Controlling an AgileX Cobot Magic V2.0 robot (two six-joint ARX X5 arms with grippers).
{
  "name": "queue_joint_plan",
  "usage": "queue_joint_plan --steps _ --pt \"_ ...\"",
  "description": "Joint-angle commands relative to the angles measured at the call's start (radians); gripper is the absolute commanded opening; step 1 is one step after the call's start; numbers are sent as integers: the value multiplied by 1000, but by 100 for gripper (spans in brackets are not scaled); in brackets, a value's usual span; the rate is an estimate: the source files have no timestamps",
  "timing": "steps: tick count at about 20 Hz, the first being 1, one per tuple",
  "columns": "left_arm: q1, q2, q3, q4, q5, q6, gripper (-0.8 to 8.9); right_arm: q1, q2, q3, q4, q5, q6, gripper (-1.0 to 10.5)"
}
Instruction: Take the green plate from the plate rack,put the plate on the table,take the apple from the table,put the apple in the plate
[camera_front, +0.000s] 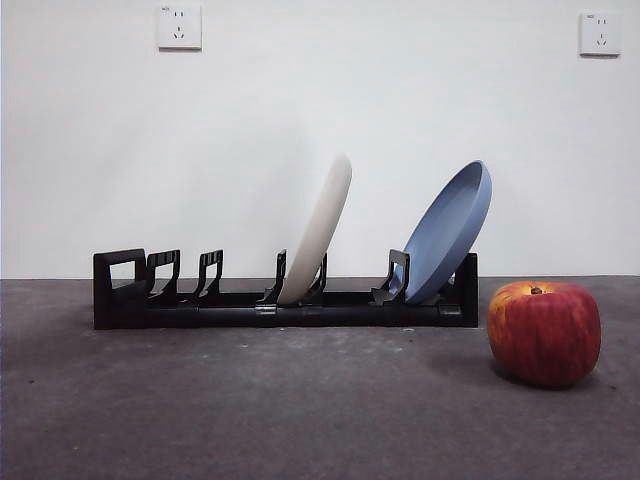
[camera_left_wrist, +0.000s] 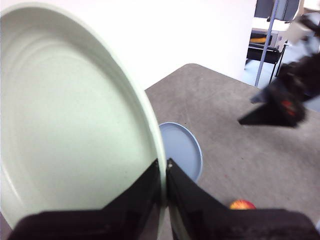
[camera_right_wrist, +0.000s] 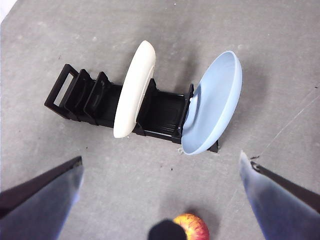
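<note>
High above the long black plastic plate rack (camera_right_wrist: 132, 107), your left gripper (camera_left_wrist: 164, 172) has its jaws pinched tight on the rim of the wide pale mint-green plate (camera_left_wrist: 70, 120), already out of its slot. Lower it level onto bare dark grey table (camera_front: 250, 420) in front of the rack, clear of the red, yellow-streaked apple (camera_front: 544, 333) beyond the rack's blue-plate end. Your right gripper (camera_right_wrist: 160, 200) hangs over the apple, jaws spread wide and empty.

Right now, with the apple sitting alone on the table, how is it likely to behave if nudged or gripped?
The apple is round and rests on a small patch of the table, so a nudge would probably roll it. Its skin looks smooth and glossy, so it may slip in a loose grip. The open right claw hangs above it.
</note>
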Motion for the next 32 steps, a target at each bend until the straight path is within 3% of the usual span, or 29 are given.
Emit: queue_joint_plan --steps 1,5,8,13,17,21,25,29,32 --pt "-62 -121 -196 -2 -40 1 -9 1 6 4 3 3 -12 748" --pt "-183 -323 -645 -2 -85 -114 -9 1 6 4 -4 3 -11 748" --pt "-268 -353 -938 40 -182 -215 -9 1 6 4 -7 3 -10 748" --pt "-325 -246 -1269 457 -220 -247 -9 1 6 4 -39 3 -9 748" --pt "-316 -32 -1287 571 -307 -217 -9 1 6 4 -63 3 -10 748" --pt "-313 164 -1287 594 -311 -209 -9 1 6 4 -72 3 -10 748" --pt "-316 289 -1287 595 -285 -211 -9 1 6 4 -75 3 -10 747" --pt "-313 318 -1287 600 -165 -227 -5 1 6 4 -79 3 -10 748" --pt "-313 318 -1287 616 -165 -227 1 1 6 4 -82 3 -10 748"
